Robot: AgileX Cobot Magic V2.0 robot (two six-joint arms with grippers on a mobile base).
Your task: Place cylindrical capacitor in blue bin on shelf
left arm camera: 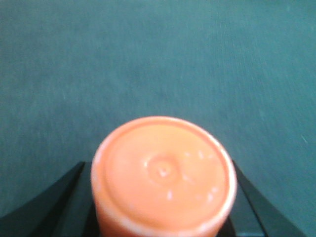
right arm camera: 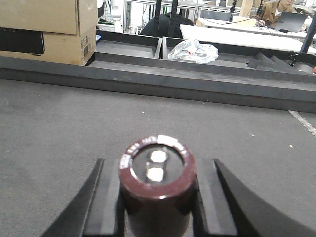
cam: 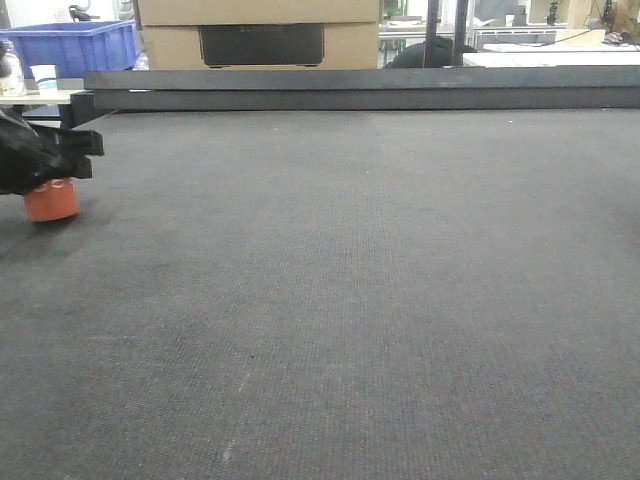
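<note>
At the far left edge of the dark-matted table (cam: pixel 350 300), the left gripper (cam: pixel 48 172) is bent over the cylindrical capacitor (cam: pixel 51 200), an orange stub that looks to be standing on the mat or only just off it. From here I can't say which. The jaws are drawn in to the cylinder's width, and I'd judge they have hold of it. This looks like the grasp step, with the lift and carry not yet begun. The blue bin (cam: pixel 70 50) sits behind and above, beyond the black rail (cam: pixel 350 90) at the table's back edge, and what it stands on is barely in view. The next move would therefore call for a clean rise high enough to clear that rail, then a reach back and slightly right without tipping the cylinder. The left wrist view adds what the front view hides: the round orange top, with a small dimple at its centre and a black finger (left arm camera: pixel 54 202) tight against each side. It shows nothing of the bin. The right wrist view shows something the front view misses entirely. There the right gripper (right arm camera: pixel 157 207) is closed to the width of a dark maroon cylinder (right arm camera: pixel 157 173) with two pale terminals on its cap. A cardboard box (right arm camera: pixel 47 29) stands beyond the rail.
</note>
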